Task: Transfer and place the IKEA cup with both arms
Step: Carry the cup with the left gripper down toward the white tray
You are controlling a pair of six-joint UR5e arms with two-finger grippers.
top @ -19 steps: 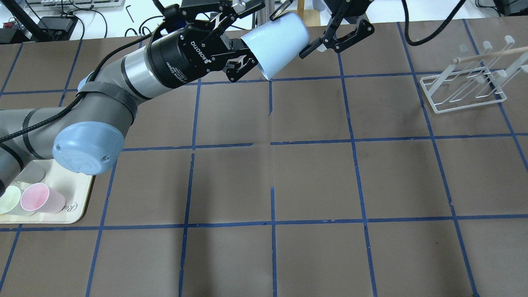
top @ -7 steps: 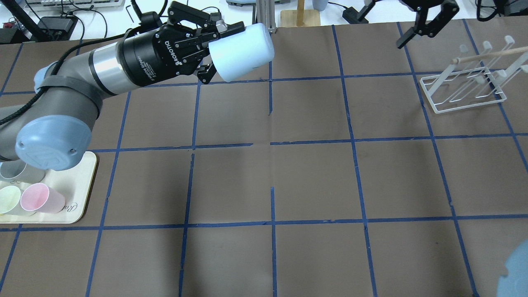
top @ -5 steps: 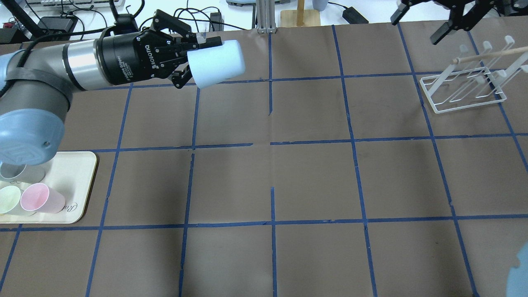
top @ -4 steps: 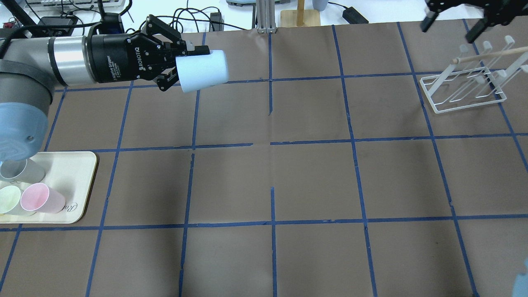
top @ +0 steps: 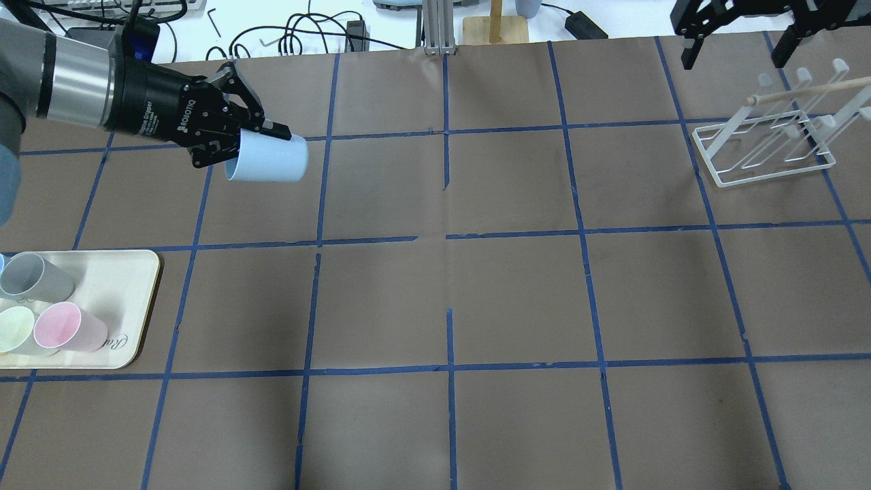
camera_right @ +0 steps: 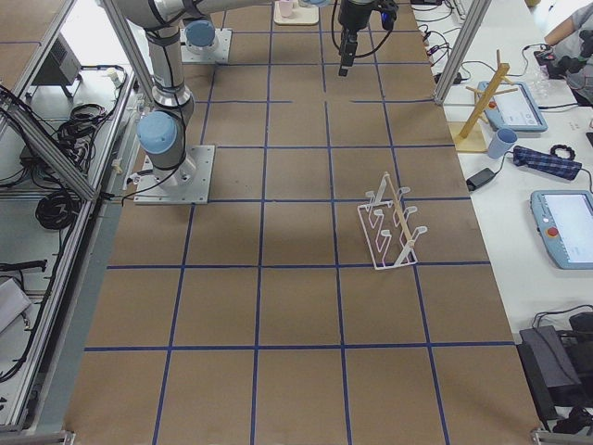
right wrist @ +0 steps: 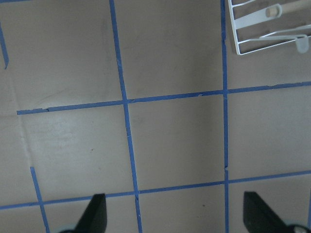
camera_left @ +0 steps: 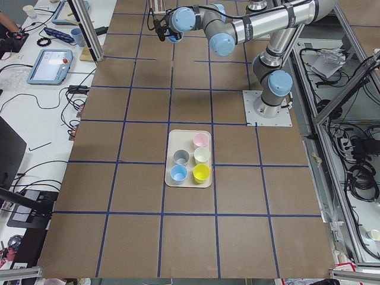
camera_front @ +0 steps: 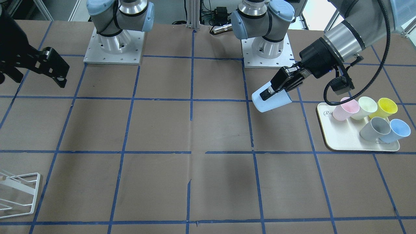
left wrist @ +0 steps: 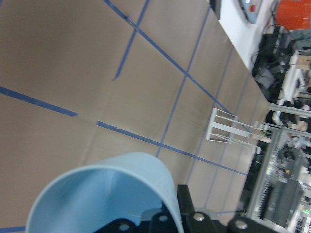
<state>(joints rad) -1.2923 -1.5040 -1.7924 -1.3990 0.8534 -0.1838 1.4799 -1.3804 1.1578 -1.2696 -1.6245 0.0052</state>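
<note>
My left gripper is shut on the rim of the light-blue IKEA cup and holds it tilted on its side above the table's far left part, base pointing right. It also shows in the front-facing view, gripper and cup, and the cup's light-blue inside fills the bottom of the left wrist view. My right gripper is open and empty, high at the far right, near the rack; its fingertips frame bare table.
A cream tray at the robot's left holds a second light-blue cup, a grey cup, a pink cup, a yellow and a pale cup. A white wire rack stands at the far right.
My left arm has carried the cup from the far middle leftward and lower. My right gripper, earlier open beside the cup's base, has drawn away to the far right.
</note>
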